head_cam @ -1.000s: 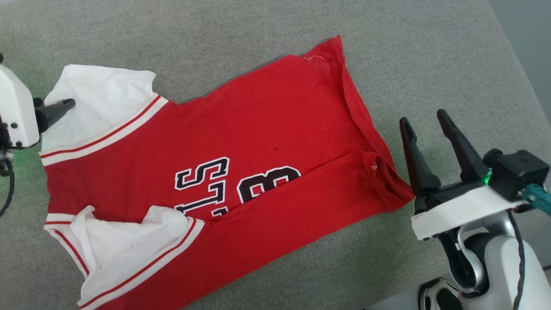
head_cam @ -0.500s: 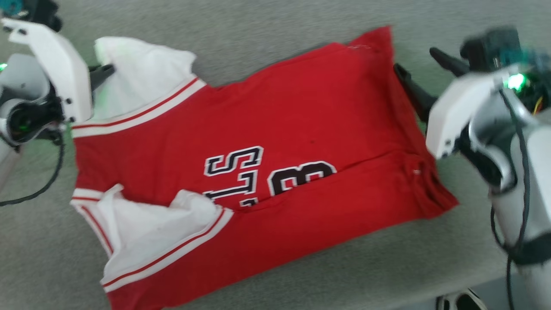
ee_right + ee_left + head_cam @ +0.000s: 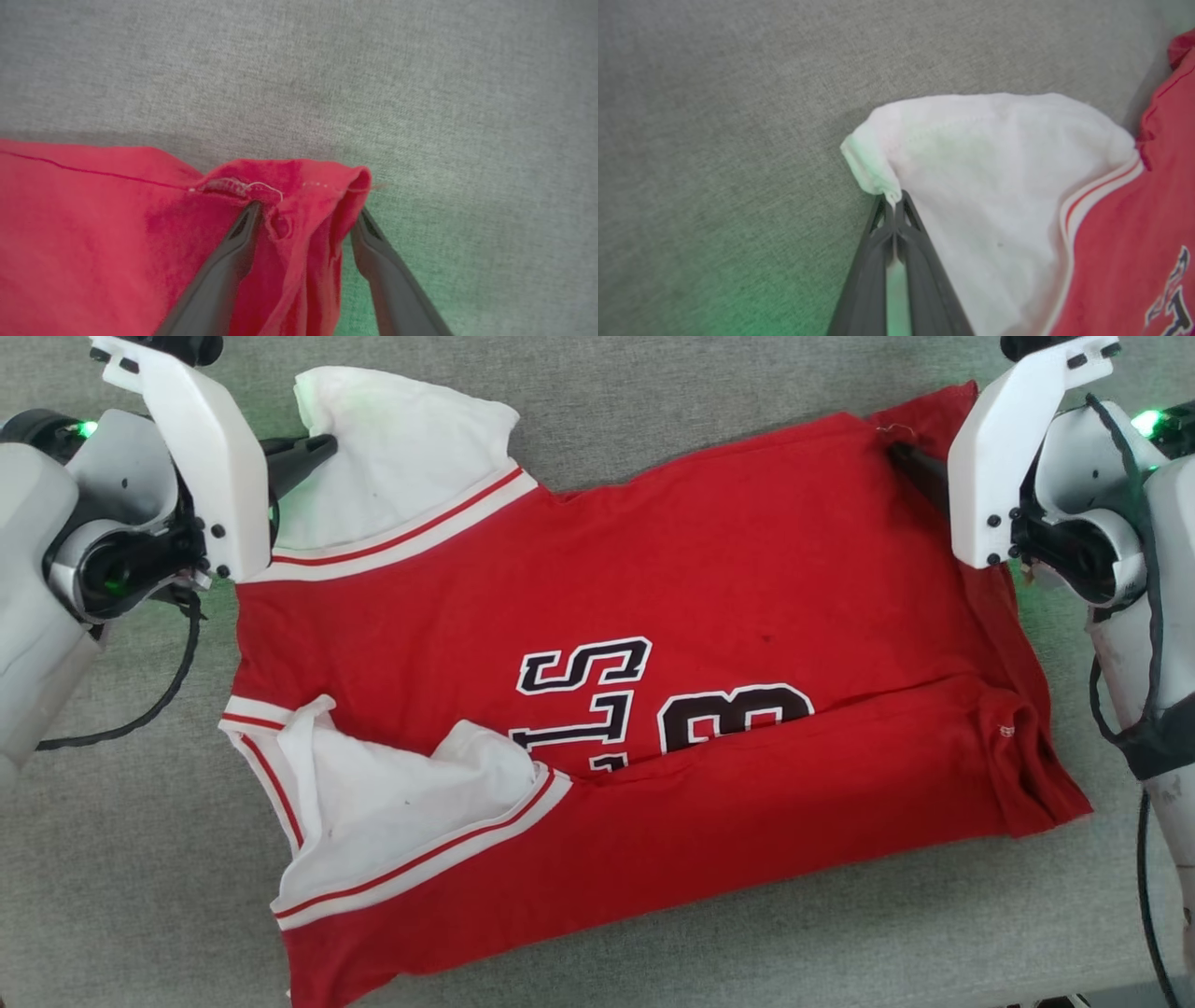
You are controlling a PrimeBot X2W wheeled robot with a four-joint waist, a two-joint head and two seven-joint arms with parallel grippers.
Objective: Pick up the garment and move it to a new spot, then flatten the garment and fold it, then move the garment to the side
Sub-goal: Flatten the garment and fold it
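The garment (image 3: 653,616), a red jersey with white sleeves and dark numerals, lies partly folded on the grey surface, its near long edge turned over the numerals. My left gripper (image 3: 322,446) is shut on the edge of the far white sleeve (image 3: 971,154); in the left wrist view the closed gripper (image 3: 893,200) pinches that sleeve's corner. My right gripper (image 3: 920,467) is at the far right hem corner. In the right wrist view the gripper (image 3: 309,209) stands open, its two fingers either side of the bunched red corner (image 3: 289,177).
Grey woven cloth (image 3: 653,420) covers the whole work surface. Its front edge shows at the lower right (image 3: 1074,994). Black cables hang from both forearms, one by the garment's left side (image 3: 177,672) and one at the right (image 3: 1144,859).
My left gripper has shut on the white sleeve. The right gripper has gone from beside the near right corner to the far right hem corner. The head view has shifted too.
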